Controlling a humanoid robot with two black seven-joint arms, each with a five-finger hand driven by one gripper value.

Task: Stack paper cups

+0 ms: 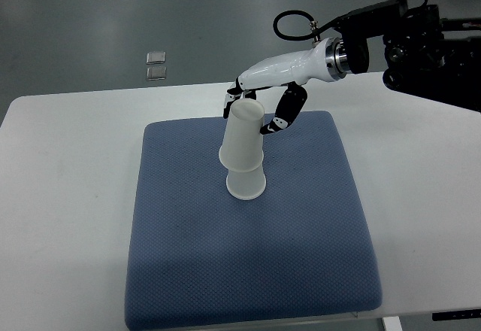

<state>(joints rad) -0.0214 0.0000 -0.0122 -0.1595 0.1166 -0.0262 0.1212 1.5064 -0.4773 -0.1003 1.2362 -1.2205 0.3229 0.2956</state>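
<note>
While reaching in from the picture's right edge, the right hand (252, 109) is hovering at the top of the upper paper cup (243, 137), its white shell and black fingers (288, 111) sitting around the cup's upturned base. One finger is hanging down just beside the cup's right side and darker fingertips are showing at its left shoulder; whether they are actually pressing the cup or standing slightly off it cannot be told from this view, so the grip is uncertain.

Two paper cups are showing, both white and both mouth-down. The upper one is sitting over the lower paper cup (246, 184), covering its top part, so that only the lower cup's wider rim end is peeking out beneath. The upper cup is leaning a little, its top tipping toward the hand. Together they are forming one stack, standing near the middle of the far half of a single blue mat (248, 271).

That mat is lying on one white table (60, 195), which is filling most of the picture. Behind the hand, the silver wrist joint and black arm (406, 37) are stretching off to the upper right. Beyond the table's far edge, two small square objects (156, 65) are lying on the grey floor, one just behind the other.
</note>
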